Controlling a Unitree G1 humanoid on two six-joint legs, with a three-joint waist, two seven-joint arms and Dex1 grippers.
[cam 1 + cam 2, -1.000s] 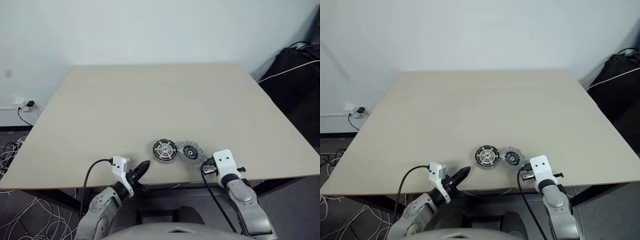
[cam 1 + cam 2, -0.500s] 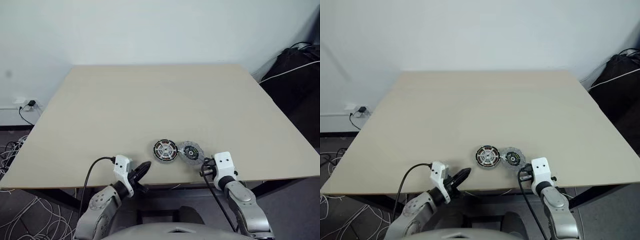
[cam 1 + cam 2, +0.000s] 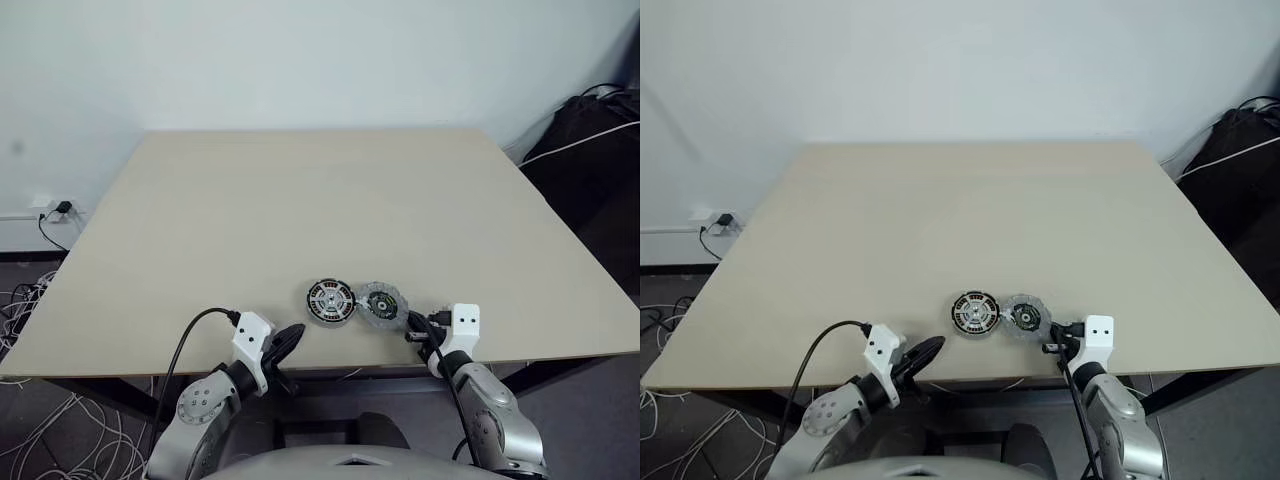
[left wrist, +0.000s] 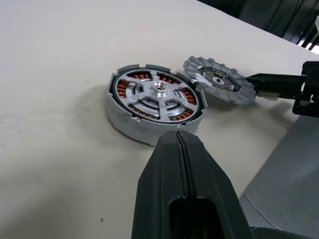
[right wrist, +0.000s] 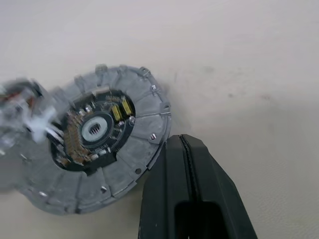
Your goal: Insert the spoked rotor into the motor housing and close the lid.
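near the front edge of the table (image 3: 200, 220), the lid (image 3: 383, 304) is lying beside the motor housing (image 3: 330, 301), touching it, looking hard, heavy and smooth, best pinched at its notched rim, while the left gripper (image 3: 284, 343) and right gripper (image 3: 417, 325) are both staying shut on nothing.

The bench (image 3: 300, 200) is matt pale wood; the lid (image 5: 94, 149) dull grey metal; the spoked rotor (image 4: 155, 94) shiny silver metal.

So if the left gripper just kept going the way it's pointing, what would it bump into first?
Most likely the motor housing, spoked rotor already seated inside. The shut left gripper aims right at its near rim, with bare table between, though depth is hard to judge.
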